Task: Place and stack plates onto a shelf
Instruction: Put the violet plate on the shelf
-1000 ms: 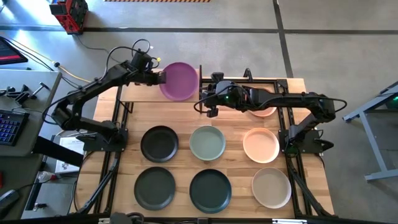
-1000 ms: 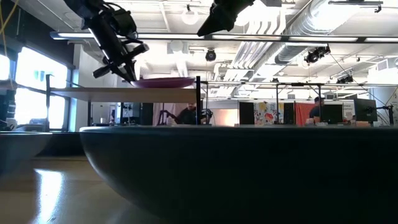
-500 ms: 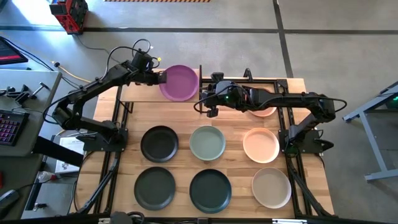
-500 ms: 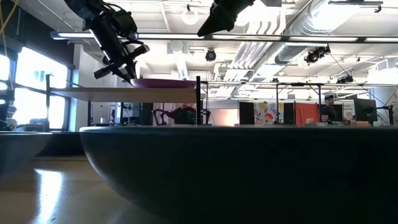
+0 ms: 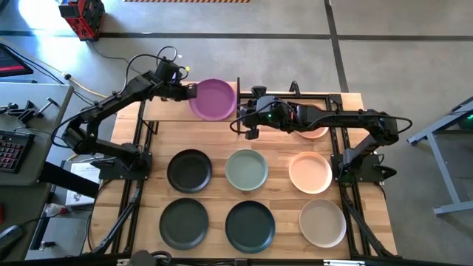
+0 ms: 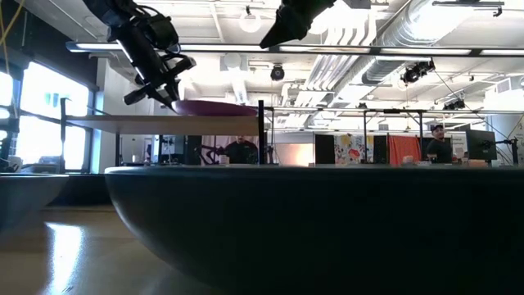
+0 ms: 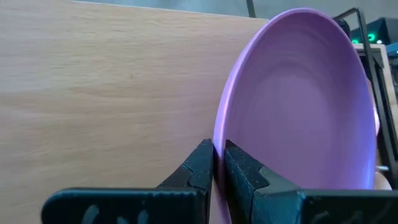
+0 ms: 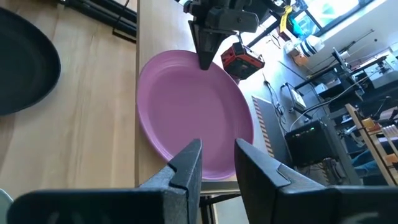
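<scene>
Eight plates [image 5: 246, 169] show, one shelf [image 5: 166, 109], and two arms [image 5: 111, 111].

The left gripper [image 7: 217, 163] is keeping its pinch on the rim of the purple plate [image 5: 213, 97], its fingers [image 7: 200, 167] clamped tight around that rim. The plate is held over the shelf [image 6: 164, 124] just ahead of the fingertips. Beyond the table, people are shifting position in the room.
</scene>
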You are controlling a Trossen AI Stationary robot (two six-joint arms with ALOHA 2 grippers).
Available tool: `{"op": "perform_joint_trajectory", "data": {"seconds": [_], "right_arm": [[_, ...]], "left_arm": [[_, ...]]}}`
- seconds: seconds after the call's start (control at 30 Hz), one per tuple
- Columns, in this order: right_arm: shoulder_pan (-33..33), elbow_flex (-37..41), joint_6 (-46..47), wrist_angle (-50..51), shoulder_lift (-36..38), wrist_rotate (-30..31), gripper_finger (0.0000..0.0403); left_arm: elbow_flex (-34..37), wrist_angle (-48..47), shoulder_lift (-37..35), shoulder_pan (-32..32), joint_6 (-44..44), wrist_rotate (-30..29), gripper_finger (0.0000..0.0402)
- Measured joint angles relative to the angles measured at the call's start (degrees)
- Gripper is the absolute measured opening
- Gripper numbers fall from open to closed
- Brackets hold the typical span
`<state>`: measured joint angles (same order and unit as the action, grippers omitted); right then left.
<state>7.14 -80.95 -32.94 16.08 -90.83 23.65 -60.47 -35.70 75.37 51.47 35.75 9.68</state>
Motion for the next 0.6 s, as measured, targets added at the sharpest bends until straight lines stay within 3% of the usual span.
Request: {"op": "perform_joint_trajectory", "data": {"seconds": [0.6], "right_arm": [[-0.04,0.00,0.17,1.36,-0.02,0.02,0.0083]], "left_arm": [[0.00,2.87,0.00,0.02,0.92,-1.65,0.0017]]}}
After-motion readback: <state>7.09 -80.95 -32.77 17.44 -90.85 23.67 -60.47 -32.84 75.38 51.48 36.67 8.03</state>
